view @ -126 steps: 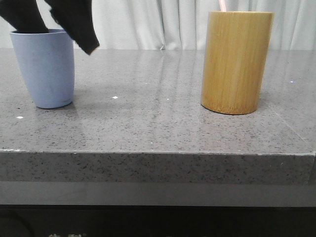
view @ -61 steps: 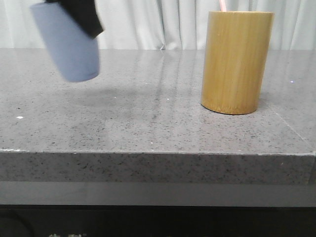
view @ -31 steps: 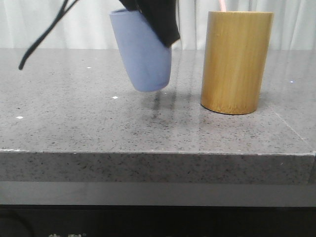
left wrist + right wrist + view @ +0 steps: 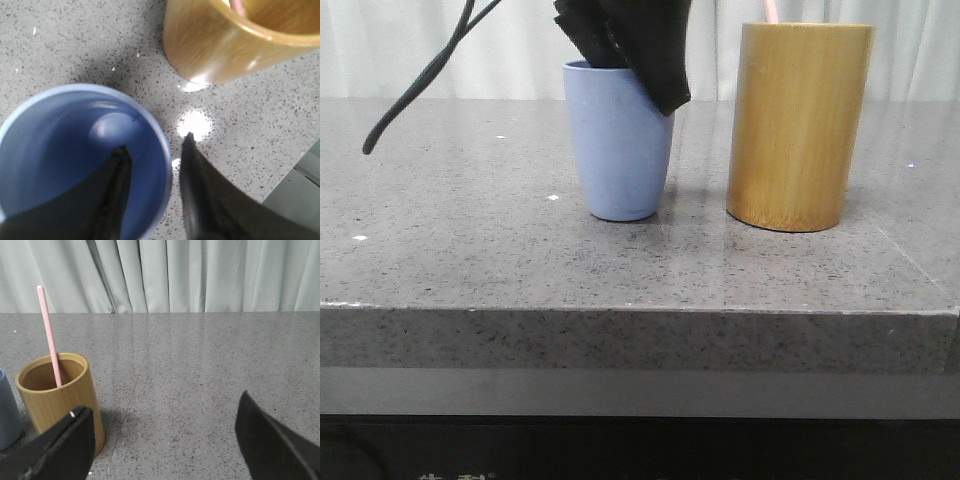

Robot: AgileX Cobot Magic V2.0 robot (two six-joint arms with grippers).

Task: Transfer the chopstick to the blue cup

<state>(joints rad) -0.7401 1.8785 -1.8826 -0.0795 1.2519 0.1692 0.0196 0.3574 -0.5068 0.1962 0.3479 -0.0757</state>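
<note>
While the chopstick point(image 4: 49, 335) is standing near-upright in the bamboo holder point(image 4: 57, 401), the right gripper point(image 4: 165, 440) is hanging wide open, well apart. The left gripper point(image 4: 152, 165) is clamping the blue cup point(image 4: 617, 140) rim.

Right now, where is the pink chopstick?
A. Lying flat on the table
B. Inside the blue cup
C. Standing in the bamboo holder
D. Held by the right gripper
C: the chopstick leans inside the bamboo holder, while the blue cup holds nothing and the right gripper is open and empty.
</note>
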